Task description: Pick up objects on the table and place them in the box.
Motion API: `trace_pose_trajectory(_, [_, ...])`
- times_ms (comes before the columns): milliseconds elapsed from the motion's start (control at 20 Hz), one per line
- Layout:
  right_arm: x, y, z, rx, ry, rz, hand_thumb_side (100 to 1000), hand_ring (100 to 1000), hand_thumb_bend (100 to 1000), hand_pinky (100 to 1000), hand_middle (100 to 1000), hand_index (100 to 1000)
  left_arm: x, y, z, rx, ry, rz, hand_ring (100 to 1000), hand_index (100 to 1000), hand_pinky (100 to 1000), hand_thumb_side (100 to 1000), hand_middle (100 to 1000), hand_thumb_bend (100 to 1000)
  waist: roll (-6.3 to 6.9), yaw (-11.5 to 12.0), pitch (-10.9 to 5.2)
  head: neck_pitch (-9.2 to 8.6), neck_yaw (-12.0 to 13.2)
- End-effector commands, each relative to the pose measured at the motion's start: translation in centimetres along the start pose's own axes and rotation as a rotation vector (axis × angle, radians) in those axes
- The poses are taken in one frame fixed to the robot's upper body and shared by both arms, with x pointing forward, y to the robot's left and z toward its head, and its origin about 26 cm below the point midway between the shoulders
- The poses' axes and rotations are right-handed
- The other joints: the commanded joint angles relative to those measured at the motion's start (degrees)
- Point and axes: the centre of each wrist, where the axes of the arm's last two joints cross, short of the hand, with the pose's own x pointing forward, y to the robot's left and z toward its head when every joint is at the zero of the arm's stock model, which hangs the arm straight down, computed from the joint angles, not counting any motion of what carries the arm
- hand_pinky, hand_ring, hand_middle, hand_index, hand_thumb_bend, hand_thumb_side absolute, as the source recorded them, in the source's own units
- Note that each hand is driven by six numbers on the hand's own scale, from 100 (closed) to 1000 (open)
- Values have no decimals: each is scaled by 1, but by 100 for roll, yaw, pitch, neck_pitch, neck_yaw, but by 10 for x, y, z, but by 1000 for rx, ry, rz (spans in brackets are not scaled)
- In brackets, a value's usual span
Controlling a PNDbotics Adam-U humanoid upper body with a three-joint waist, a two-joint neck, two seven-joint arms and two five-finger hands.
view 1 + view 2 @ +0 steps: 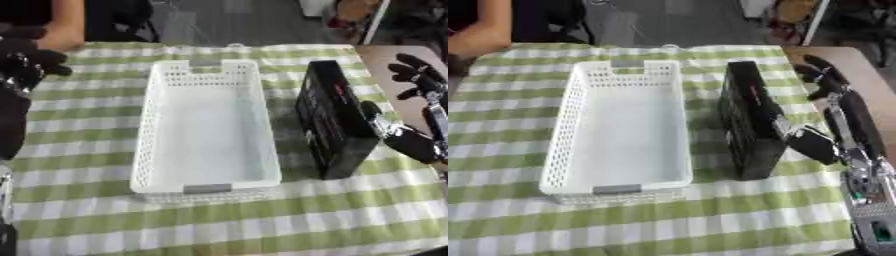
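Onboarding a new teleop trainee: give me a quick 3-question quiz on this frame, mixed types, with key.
1. True or false: the white basket already holds an object.
2. Which hand is at the black box?
A) the left hand
B) the right hand
C) neither
3. Fill in: the black box stands on the green checked cloth, on the basket's ____ side.

Key
1. False: only its bare floor shows.
2. B: the right hand reaches along the box's right face, thumb against it, fingers spread in the air to its right; the left hand is off at the table's far left edge.
3. Right.
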Motion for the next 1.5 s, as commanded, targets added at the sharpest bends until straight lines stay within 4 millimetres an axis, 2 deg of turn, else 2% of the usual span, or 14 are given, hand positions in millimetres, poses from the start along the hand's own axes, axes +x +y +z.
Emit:
trace_pose_trajectory(50, [4,-5,-3,2,-30,19,680,810,425,634,948,895,6,1,-5,-12,-26,-9,661,736,660,812,798,511,6,9,-49,4,-4])
trace_pose_trajectory(800, [16,-3,-8,40,-74,38,682,807,413,628,945,889,6,0,-5,-16,-27,-5,662,735,659,812,798,511,2,24,-57,4,-16])
trace_pose_trajectory(1500, [13,7,-5,97,-73,36,682,814,401,634,947,893,6,0,-6,-17,-28,-4,662,735,659,812,798,510,4,28,-54,4,-23])
